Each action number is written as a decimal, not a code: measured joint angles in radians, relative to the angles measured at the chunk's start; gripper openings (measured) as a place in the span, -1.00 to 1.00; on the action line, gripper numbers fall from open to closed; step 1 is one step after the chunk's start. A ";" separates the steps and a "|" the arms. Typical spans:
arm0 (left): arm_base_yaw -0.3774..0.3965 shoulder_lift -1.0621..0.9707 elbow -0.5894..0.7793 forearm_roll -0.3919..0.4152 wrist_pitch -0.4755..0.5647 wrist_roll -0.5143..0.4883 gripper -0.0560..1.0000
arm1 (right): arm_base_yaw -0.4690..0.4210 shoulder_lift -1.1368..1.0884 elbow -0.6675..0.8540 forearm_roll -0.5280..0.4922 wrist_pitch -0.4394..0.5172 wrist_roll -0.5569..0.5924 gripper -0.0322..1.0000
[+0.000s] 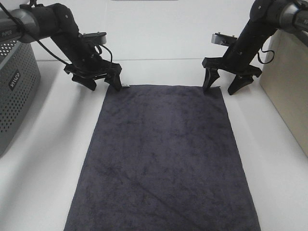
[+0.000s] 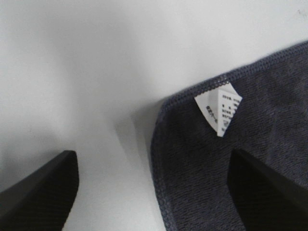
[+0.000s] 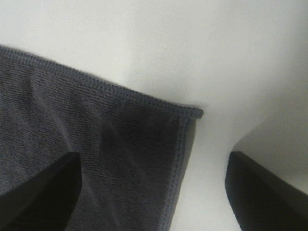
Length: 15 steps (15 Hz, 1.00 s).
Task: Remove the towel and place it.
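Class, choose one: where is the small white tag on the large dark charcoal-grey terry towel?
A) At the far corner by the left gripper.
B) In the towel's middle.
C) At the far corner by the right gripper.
A: the left wrist view shows the white tag on the towel corner under the open left gripper.

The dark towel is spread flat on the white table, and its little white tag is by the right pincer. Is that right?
No, the tag is by the left pincer; the left wrist view shows it at that corner. The towel does lie spread flat on the white table.
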 joint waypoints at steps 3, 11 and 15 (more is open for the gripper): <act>-0.025 0.003 -0.001 -0.010 -0.001 0.003 0.60 | 0.000 0.000 0.000 0.015 0.000 0.000 0.60; -0.112 0.020 -0.012 -0.036 -0.012 0.008 0.16 | 0.085 0.008 0.000 0.053 -0.011 -0.035 -0.20; -0.112 0.026 -0.012 0.044 -0.009 0.008 -0.84 | 0.083 0.013 0.000 0.034 -0.012 -0.051 -0.90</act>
